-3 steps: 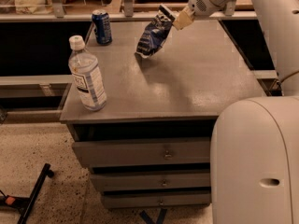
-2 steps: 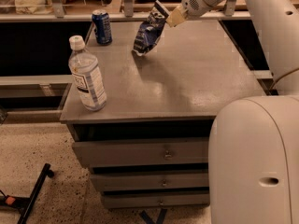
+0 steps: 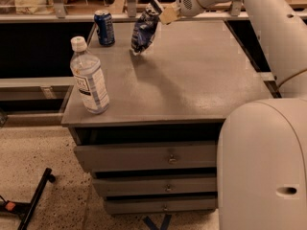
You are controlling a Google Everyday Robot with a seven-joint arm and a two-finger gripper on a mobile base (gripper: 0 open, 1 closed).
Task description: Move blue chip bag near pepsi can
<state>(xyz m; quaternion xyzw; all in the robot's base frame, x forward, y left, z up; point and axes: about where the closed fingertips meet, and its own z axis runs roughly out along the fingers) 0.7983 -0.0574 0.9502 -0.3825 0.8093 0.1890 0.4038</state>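
Your robot's two-finger hand [image 3: 158, 12], at the end of the white arm [image 3: 249, 13] that reaches in from 2 o'clock, is pinching the top end of the blue chip bag [image 3: 143, 31], a crumpled dark navy foil packet with white lettering. The bag hangs downward from that pinch over the far part of the flat grey counter [image 3: 192, 80], at about 11 o'clock from the counter's middle. Whether its lower tip grazes the surface or hangs just above it cannot be told, though a shadow lies close beneath. The pepsi can [image 3: 104, 28], a small dark blue drink can with a silver top rim, stands upright at the far left corner, and the bag is at its 3 o'clock, near it but with a bare strip of counter between them. The tall clear plastic water bottle with a white cap [image 3: 90, 78] stands well apart at 8 o'clock, by the front left edge, and is no part of the job. By my reading, the pickup and most of the carry are done. What is left for you is a short shift toward 9 o'clock if you want it closer, then lowering the bag, letting go, and drawing the hand clear without knocking the can.
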